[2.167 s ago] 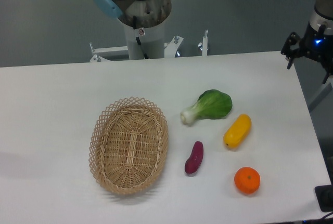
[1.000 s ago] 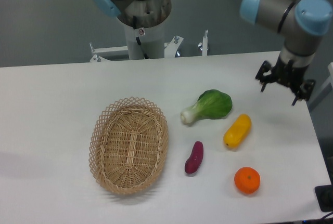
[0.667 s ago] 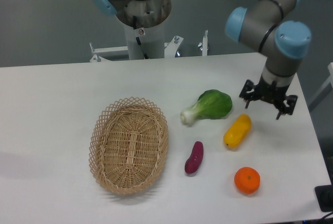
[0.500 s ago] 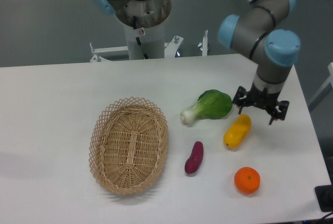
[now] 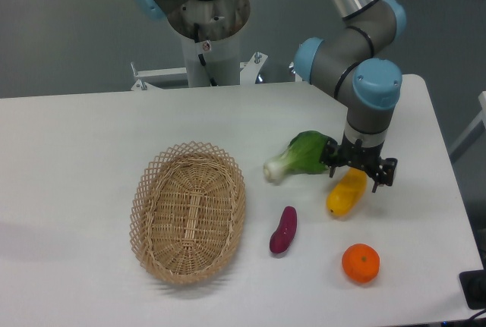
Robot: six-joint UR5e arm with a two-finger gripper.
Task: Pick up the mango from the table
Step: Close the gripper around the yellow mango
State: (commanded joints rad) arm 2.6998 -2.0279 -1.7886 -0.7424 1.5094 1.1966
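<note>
The mango, a smooth yellow-orange oblong fruit, lies on the white table right of centre, its long axis running diagonally. My gripper hangs directly over the mango's upper right end. Its black fingers are spread to either side of that end, so it is open with nothing held. How far above the fruit the fingertips are cannot be judged. The upper end of the mango is partly covered by the gripper.
A green leafy vegetable lies just left of the gripper, close to its left finger. A purple sweet potato and a round orange fruit lie nearer the front. A wicker basket sits at centre left.
The arm has swung in from the table's right edge, leftward and down. The gripper went from beside the table to right above the mango. No object has moved.
</note>
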